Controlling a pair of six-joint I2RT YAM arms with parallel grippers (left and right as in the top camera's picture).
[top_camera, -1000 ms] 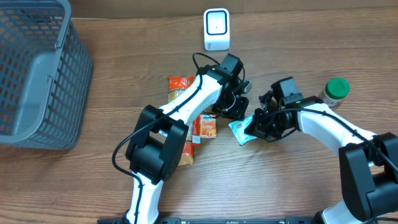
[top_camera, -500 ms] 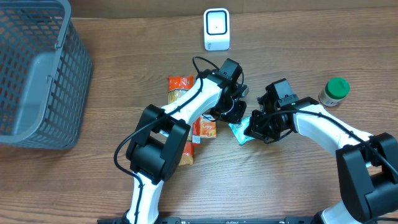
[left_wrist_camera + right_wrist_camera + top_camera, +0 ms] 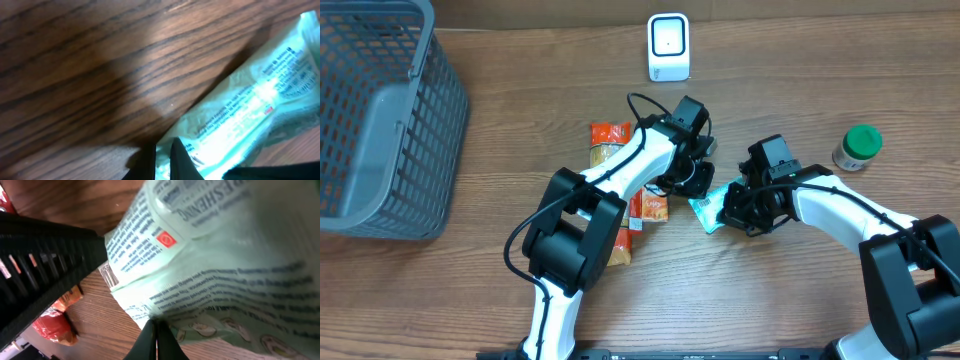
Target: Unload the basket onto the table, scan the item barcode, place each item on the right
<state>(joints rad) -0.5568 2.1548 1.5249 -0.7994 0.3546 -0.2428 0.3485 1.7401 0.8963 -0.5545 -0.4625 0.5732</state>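
On the worktop [image 3: 770,300], a basket [image 3: 380,120] is set at the upper left of the frame and a scanner [image 3: 668,47] at the top centre. Snack packets [image 3: 620,205] are laid at the centre. Just to their right a pouch [image 3: 705,211] is flanked by the left pincer [image 3: 703,184] and right pincer [image 3: 731,206]. A jar [image 3: 857,147] is placed far right.

The packet [image 3: 708,208] is pale mint green with dark blue lettering, a small red square [image 3: 165,239] with a white mark, and a black-and-white barcode [image 3: 108,276]. The table [image 3: 800,300] under the packet is brown wood with dark, streaky grain. Left of the packet, the snack packs [image 3: 611,135] are orange and red. Beyond the packet, the scanner [image 3: 668,47] is white. Far to the packet's left, the basket [image 3: 380,120] is grey mesh. To the packet's right, the jar [image 3: 861,145] has a green lid.
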